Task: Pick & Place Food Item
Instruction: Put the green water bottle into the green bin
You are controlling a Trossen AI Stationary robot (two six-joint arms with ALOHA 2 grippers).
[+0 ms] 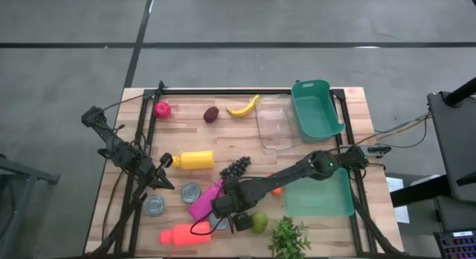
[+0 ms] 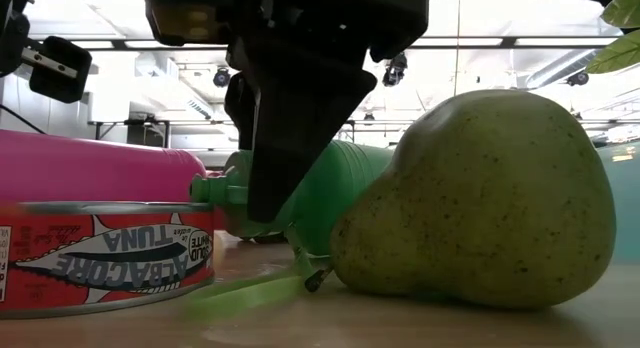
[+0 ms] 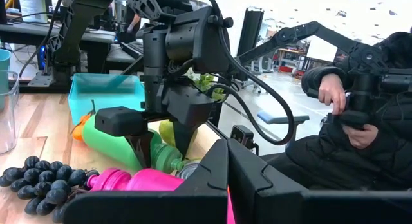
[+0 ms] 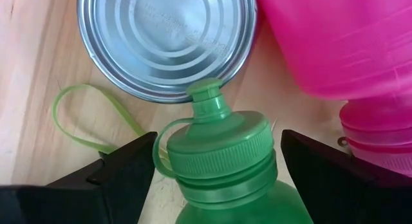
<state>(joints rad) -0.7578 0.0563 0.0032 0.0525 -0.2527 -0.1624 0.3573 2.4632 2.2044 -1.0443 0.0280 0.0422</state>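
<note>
My right gripper [image 4: 219, 167] points down over the table's near middle, open. Its fingers [image 4: 122, 169] stand on either side of the cap end of a green bottle [image 4: 222, 150], with a narrow gap at each side. The bottle [image 2: 335, 188] lies on its side on the wood, and its green strap loop [image 4: 90, 111] trails on the table. A green pear [image 2: 480, 203] rests on the table beside the bottle [image 1: 259, 222]. A tuna can [image 2: 100, 258] and a magenta bottle [image 4: 335, 44] lie close by. My left gripper [image 1: 160, 181] waits shut at the table's left.
Grapes [image 1: 235, 167], a yellow bottle [image 1: 195, 160], two cans [image 1: 191, 192], an orange-red bottle [image 1: 182, 234] and a leafy sprig [image 1: 288, 238] crowd the near half. A banana [image 1: 244, 107], a plum [image 1: 211, 114], a clear tub [image 1: 277, 123], a green bin [image 1: 316, 108] and a teal bin [image 1: 320, 192] lie farther off.
</note>
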